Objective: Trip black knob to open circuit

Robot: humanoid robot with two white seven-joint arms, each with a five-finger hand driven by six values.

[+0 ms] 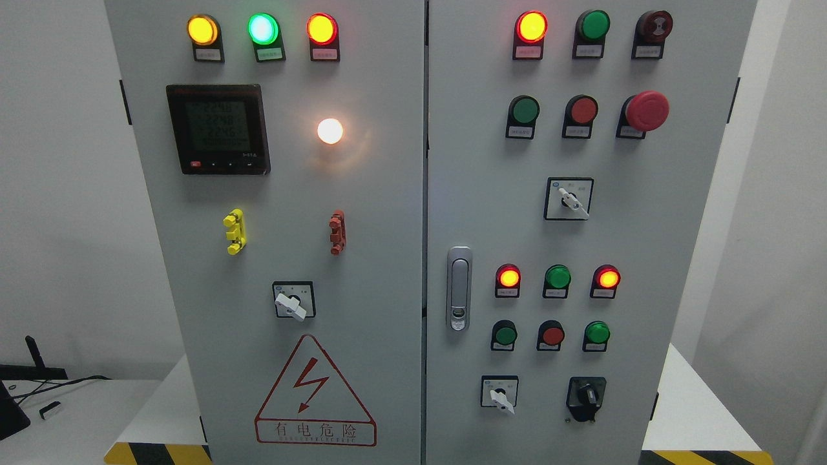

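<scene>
The black knob [586, 395] sits at the bottom of the right door of the cabinet [362, 258], in the lowest row, at the right of a small white selector switch [500, 395]. Neither of my hands is in the picture, so I cannot tell if they are open or closed, and they hold nothing that I can see. The task is not started yet, I think.

The first danger is to choose the wrong control. The white selector is just beside the knob, and two more white selectors are on the panel, one higher on the right door [570, 199] and one on the left door [293, 301]. Just above the knob is a row of round buttons, and the green one [597, 334] is the nearest. If my arm comes in from below and covers the knob, a finger could press this button or push the neighbour switch. Also the knob is small and dark on a dark base, so its pointer is hard to read; I could turn it the wrong way or not far enough.
</scene>
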